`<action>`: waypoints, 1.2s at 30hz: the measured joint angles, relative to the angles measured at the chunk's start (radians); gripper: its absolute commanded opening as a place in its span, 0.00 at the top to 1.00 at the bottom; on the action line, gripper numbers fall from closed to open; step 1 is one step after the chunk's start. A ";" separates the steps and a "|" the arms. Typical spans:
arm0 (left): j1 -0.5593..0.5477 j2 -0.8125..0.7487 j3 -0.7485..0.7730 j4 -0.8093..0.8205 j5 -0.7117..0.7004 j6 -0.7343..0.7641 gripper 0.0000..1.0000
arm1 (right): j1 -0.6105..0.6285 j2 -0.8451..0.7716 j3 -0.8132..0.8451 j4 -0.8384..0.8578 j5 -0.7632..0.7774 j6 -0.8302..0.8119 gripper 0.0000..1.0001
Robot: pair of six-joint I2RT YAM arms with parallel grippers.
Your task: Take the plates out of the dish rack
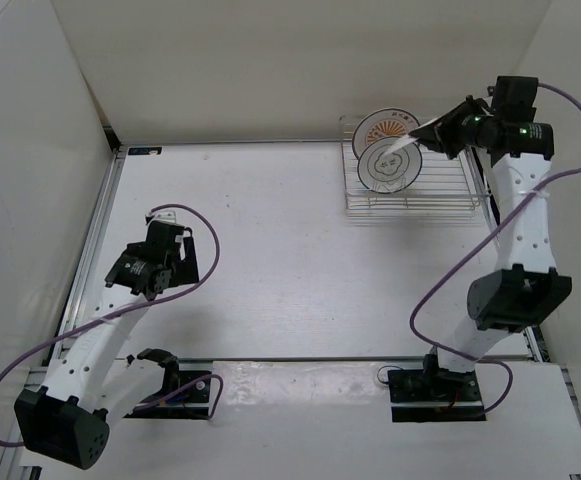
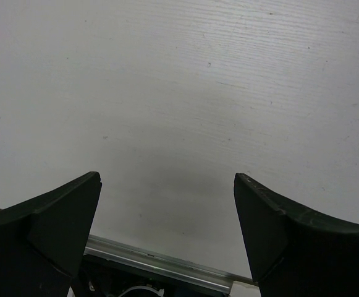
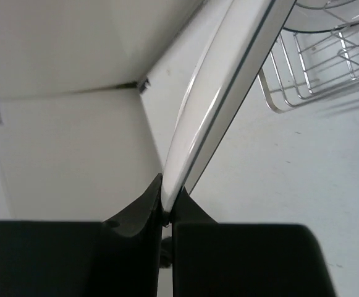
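The left fingers (image 2: 55,229) are spread wide above the bare surface (image 2: 185,93), close to the arm bases, and nothing is held between them. Farther out, the right fingers (image 3: 147,207) are pinched tight on the rim of the held plate (image 3: 219,80). The plate is seen edge-on and tilted, so its pattern cannot be made out. In the overhead view it is carried over the left end of the dish rack (image 1: 440,195), at the far right of the surface. Whether its lower rim is free of the wires cannot be told.

Two more plates are left standing in the rack beneath and behind it. The flower-outline plate (image 1: 390,168) is nearer, and the sunburst plate (image 1: 388,125) is propped at the far edge.

The main risk is judged to lie in the grip. Only a narrow strip of smooth rim is clamped, so the plate could swing or slide out if it is moved sharply. If it is drawn sideways too low, its lower rim could snag a wire or knock the flower-outline plate, and the light rack could be dragged.
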 measured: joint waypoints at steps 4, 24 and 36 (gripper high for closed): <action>-0.018 -0.001 -0.002 -0.001 -0.002 0.002 0.00 | 0.082 -0.151 -0.024 -0.171 0.075 -0.207 1.00; -0.029 -0.069 -0.113 -0.035 0.083 -0.041 0.00 | 0.685 -0.115 -0.304 -0.570 0.602 -0.394 1.00; -0.030 -0.109 -0.114 -0.046 0.090 -0.041 0.00 | 0.931 0.188 -0.167 -0.509 0.780 -0.450 1.00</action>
